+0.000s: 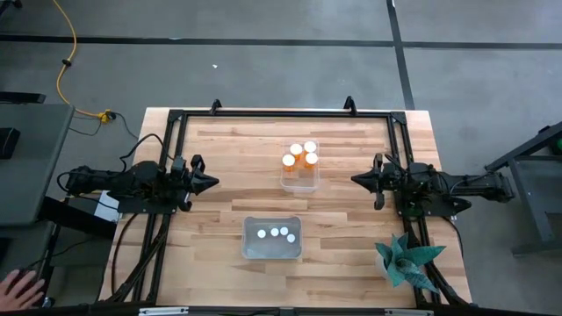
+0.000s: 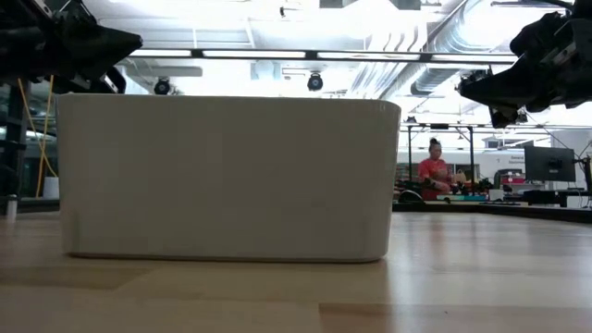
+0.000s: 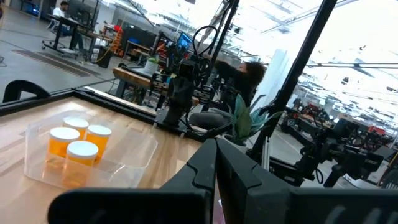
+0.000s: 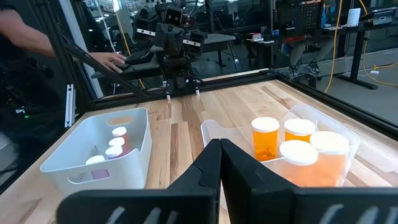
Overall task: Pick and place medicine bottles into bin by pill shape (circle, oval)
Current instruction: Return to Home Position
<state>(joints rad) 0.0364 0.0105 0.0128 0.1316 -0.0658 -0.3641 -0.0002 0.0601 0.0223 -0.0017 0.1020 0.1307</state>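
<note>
Four orange bottles with white caps (image 1: 299,155) stand upright in a clear bin (image 1: 299,181) at the table's far middle; they also show in the left wrist view (image 3: 74,144) and the right wrist view (image 4: 297,151). Four more bottles (image 1: 276,233) are in a white bin (image 1: 272,250) nearer the front, seen too in the right wrist view (image 4: 112,146). My left gripper (image 1: 213,183) is shut and empty above the table's left. My right gripper (image 1: 356,179) is shut and empty above the table's right. Both point toward the clear bin.
A teal artificial plant (image 1: 406,262) stands at the table's front right corner. A black frame (image 1: 281,113) runs along the table's edges. A person's hand (image 1: 19,287) shows off the table at the front left. The white bin's wall (image 2: 227,176) fills the low view.
</note>
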